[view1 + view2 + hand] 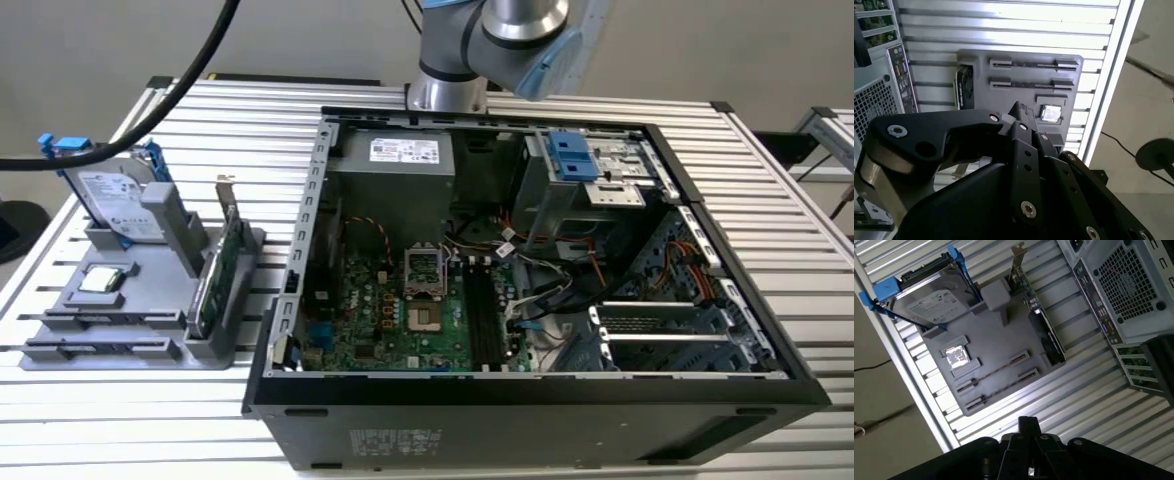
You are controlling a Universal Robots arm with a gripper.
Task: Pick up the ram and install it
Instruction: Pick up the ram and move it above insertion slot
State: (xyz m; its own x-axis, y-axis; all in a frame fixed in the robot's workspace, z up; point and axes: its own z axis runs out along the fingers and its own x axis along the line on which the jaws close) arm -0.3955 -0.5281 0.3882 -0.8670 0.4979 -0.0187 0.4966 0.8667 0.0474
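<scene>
The ram shows as two thin dark sticks seen edge-on, standing in the slots of a grey holder (pixel 999 340); the nearer stick (pixel 1001 388) (pixel 1029 83) runs parallel to the other (pixel 994 371) (pixel 1029 64). In the exterior view the holder (pixel 134 330) sits on the table to the left of the open computer case (pixel 534 250). My gripper (pixel 1027 426) (pixel 1021 111) hangs high above the table, past the holder's slotted end, with nothing in it. Its black fingers meet in one narrow tip. The arm (pixel 481 40) rises behind the case.
On the holder also stand a silver hard drive with blue rails (pixel 929 295) (pixel 114 195), a green card with a metal bracket (pixel 1041 330) (pixel 220 260) and a small square chip (pixel 957 356) (pixel 1050 113). The case's rear panel (pixel 1124 290) is close by. The slatted table's edge (pixel 904 370) lies just beyond the holder.
</scene>
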